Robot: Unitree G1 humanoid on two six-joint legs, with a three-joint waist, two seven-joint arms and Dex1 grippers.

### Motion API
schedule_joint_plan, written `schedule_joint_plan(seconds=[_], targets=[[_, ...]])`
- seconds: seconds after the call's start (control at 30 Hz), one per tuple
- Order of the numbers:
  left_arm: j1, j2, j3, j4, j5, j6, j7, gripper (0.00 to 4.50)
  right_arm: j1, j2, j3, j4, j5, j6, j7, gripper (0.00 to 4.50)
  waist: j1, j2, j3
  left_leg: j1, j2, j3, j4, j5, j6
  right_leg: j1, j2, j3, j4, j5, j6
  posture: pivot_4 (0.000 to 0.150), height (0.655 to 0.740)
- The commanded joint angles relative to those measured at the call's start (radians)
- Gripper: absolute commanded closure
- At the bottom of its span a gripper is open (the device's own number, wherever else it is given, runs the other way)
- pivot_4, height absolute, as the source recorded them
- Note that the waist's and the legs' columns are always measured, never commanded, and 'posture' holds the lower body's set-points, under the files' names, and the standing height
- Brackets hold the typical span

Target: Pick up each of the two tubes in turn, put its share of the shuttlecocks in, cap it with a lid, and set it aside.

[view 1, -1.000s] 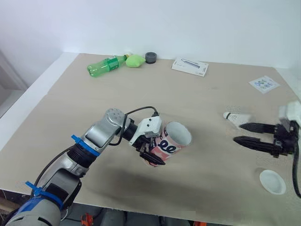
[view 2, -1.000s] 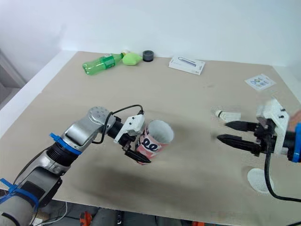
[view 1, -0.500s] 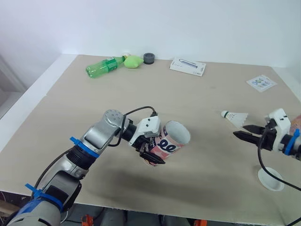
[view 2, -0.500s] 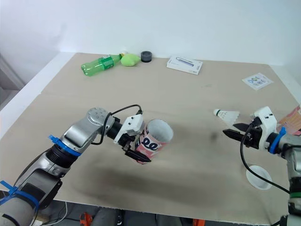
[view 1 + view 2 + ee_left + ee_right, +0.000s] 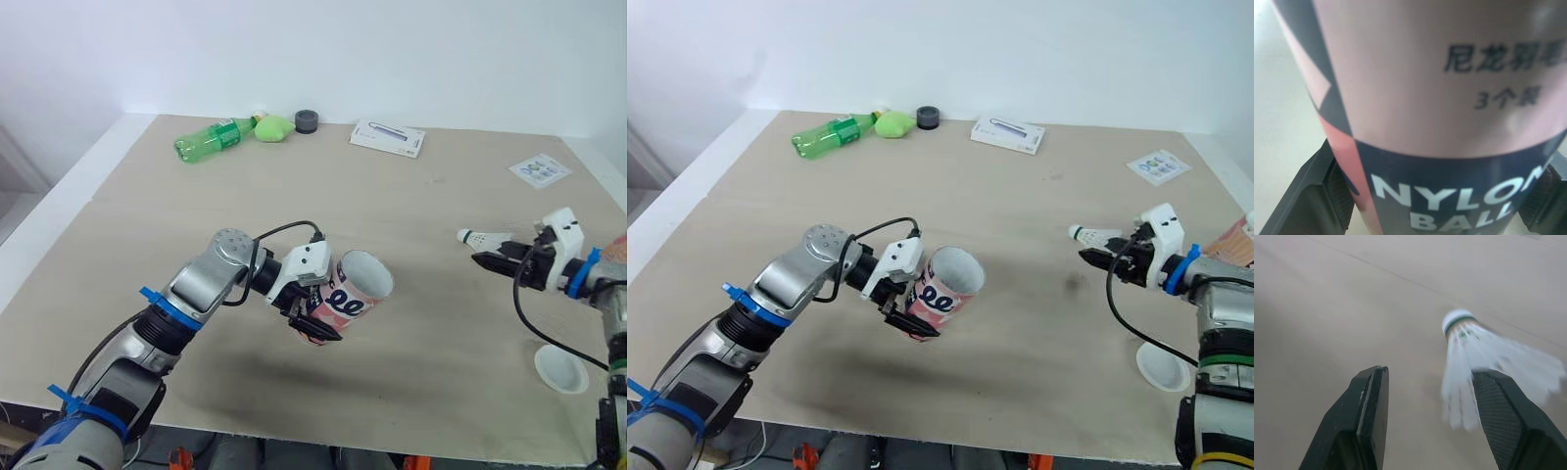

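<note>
The left gripper (image 5: 315, 325) clamps a pink tube (image 5: 355, 291) above the table (image 5: 294, 196), mouth tilted toward the right gripper (image 5: 1430, 377), likely for loading, while that gripper, fingers spread and empty, flanks a shuttlecock (image 5: 1474, 338) lying on bare table.

The beige table (image 5: 411, 206) before me carries, along the top of the frame:
- a green bottle (image 5: 208, 140) lying on its side
- a green lump (image 5: 277, 127)
- a dark cap (image 5: 306, 120)
- a white box (image 5: 389, 138)

Upper right: printed card (image 5: 540, 170). Right centre: shuttlecock (image 5: 482, 238). Lower right: white lid (image 5: 560, 368).
</note>
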State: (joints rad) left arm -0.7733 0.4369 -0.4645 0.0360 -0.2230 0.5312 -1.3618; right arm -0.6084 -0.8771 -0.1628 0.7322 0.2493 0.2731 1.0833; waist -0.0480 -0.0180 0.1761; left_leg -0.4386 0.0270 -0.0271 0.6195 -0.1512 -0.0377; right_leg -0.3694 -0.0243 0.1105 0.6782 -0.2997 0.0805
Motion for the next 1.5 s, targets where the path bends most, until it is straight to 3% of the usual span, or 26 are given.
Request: schedule_joint_plan(seconds=[0.03, 0.13, 0.23, 0.27, 0.43, 0.67, 0.87, 1.13, 1.33, 1.5], targets=[[0.008, 0.012, -0.004, -0.007, 0.010, 0.015, 0.012, 0.77, -0.047, 0.004, -0.003, 0.043, -0.018, -0.036, -0.014, 1.62, 0.000, 0.000, 0.000, 0.000, 0.000, 0.000, 0.000, 0.000, 0.000, 0.000, 0.000, 0.000, 0.000, 0.000, 0.000, 0.150, 0.7294], [0.010, 0.013, -0.004, -0.011, 0.008, 0.018, 0.016, 0.77, -0.065, 0.018, -0.011, 0.061, -0.010, -0.042, -0.005, 2.82, 0.000, 0.000, 0.000, 0.000, 0.000, 0.000, 0.000, 0.000, 0.000, 0.000, 0.000, 0.000, 0.000, 0.001, -0.002, 0.150, 0.7294], [0.010, 0.013, -0.004, -0.012, 0.008, 0.021, 0.018, 0.77, -0.062, 0.021, -0.008, 0.058, -0.010, -0.044, 0.007, 4.38, 0.000, 0.000, 0.000, 0.000, 0.000, 0.000, 0.000, 0.000, 0.000, 0.000, 0.000, 0.000, 0.000, 0.001, -0.002, 0.150, 0.7294], [0.011, 0.014, -0.003, -0.014, 0.008, 0.023, 0.019, 0.77, -0.060, 0.021, -0.011, 0.056, -0.006, -0.039, 0.011, 4.46, 0.000, 0.000, 0.000, 0.000, 0.000, 0.000, 0.000, 0.000, 0.000, 0.000, 0.000, 0.000, 0.000, 0.001, -0.002, 0.150, 0.7294], [0.009, 0.011, -0.005, -0.013, 0.007, 0.021, 0.020, 0.77, -0.020, -0.007, -0.032, -0.036, 0.016, -0.006, 0.030, 4.46, 0.000, 0.000, 0.000, 0.000, 0.000, 0.000, 0.000, 0.000, 0.000, 0.000, 0.000, 0.000, 0.000, 0.001, -0.002, 0.150, 0.7294], [0.003, 0.013, -0.008, 0.000, 0.010, 0.006, 0.011, 0.77, 0.237, -0.145, -0.254, -0.784, 0.353, 0.291, 0.176, 4.46, 0.001, 0.005, 0.001, -0.002, 0.000, -0.001, -0.001, 0.000, 0.000, -0.001, 0.000, 0.000, 0.001, 0.000, -0.002, 0.150, 0.7294], [-0.011, 0.012, -0.018, 0.027, 0.013, -0.018, -0.013, 0.77, 0.362, -0.271, -0.336, -1.196, 0.508, 0.403, 0.210, 4.46, 0.000, 0.001, 0.002, 0.000, 0.001, -0.003, 0.000, 0.000, 0.000, 0.000, 0.001, -0.003, 0.002, -0.002, -0.001, 0.150, 0.7294], [-0.051, -0.019, -0.026, 0.090, 0.022, -0.055, -0.035, 0.77, 0.271, -0.324, -0.207, -1.329, 0.535, 0.375, 0.179, 4.46, 0.002, -0.001, 0.002, -0.001, 0.001, -0.001, 0.001, 0.001, 0.000, -0.001, 0.000, -0.002, 0.000, -0.003, -0.005, 0.150, 0.7294], [-0.048, -0.030, -0.025, 0.084, 0.025, -0.053, -0.041, 0.77, 0.235, -0.305, -0.091, -1.282, 0.459, 0.302, 0.173, 4.46, 0.007, -0.001, 0.002, -0.004, 0.001, -0.001, 0.000, 0.000, 0.000, -0.003, -0.001, -0.003, 0.000, -0.002, -0.001, 0.150, 0.7294], [-0.044, -0.023, -0.020, 0.081, 0.024, -0.052, -0.043, 0.77, 0.235, -0.315, -0.079, -1.207, 0.414, 0.254, 0.205, 4.46, 0.007, -0.001, 0.002, -0.004, 0.001, -0.002, 0.000, 0.000, 0.000, -0.003, -0.001, -0.003, 0.000, -0.002, -0.001, 0.150, 0.7294]])
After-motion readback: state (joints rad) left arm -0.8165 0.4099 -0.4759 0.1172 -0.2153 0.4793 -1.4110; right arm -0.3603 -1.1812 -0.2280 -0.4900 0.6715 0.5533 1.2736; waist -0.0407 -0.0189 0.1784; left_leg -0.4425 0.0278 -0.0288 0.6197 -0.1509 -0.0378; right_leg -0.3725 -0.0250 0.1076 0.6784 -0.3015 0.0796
